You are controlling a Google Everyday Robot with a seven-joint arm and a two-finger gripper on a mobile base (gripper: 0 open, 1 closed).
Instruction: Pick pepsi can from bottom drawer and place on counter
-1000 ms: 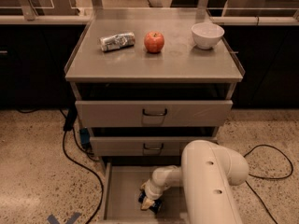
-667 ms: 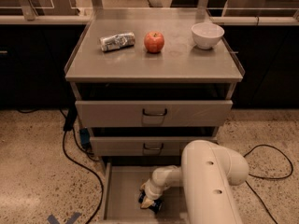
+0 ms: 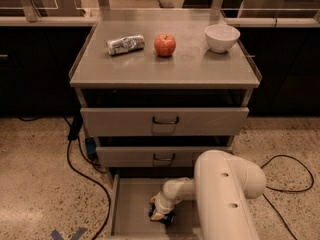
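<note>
Counter [image 3: 165, 71] bears can [image 3: 125, 44], apple [image 3: 165, 45], bowl [image 3: 222, 37]; pincer [image 3: 161, 215] in drawer [image 3: 131, 204].

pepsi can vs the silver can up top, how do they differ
The pepsi can is dark blue; the silver-white can is pale and patterned. The pepsi can sits in the open bottom drawer, mostly hidden by the gripper at it; the silver-white can lies on its side in full view on the counter. Both are small cans.
</note>
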